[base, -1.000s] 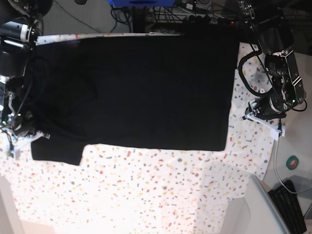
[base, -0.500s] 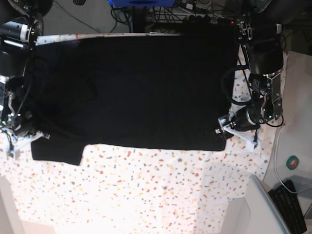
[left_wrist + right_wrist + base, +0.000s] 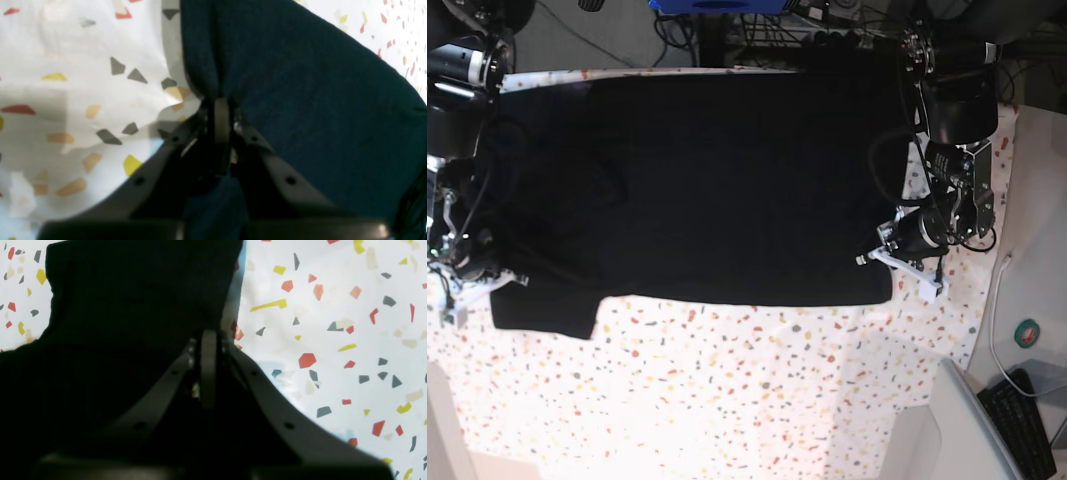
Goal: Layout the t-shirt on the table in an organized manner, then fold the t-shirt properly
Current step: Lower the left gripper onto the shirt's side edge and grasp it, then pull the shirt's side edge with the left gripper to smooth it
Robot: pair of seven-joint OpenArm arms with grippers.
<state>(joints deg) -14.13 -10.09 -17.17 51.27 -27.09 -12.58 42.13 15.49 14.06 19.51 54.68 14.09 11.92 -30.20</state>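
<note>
Speckled counter [image 3: 727, 400] | black t-shirt [image 3: 697, 180] spread flat across its 12 o'clock half | left hand [image 3: 222, 110] pinching hem at 3 o'clock | right hand [image 3: 208, 343] pinching cloth at 9 o'clock | step: fold starting; next, I reckon, pull the left hand's edge alone.

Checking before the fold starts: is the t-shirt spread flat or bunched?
Mostly spread: the t-shirt lies as a broad flat panel on the table, bunched only where the left gripper pinches its edge.
</note>
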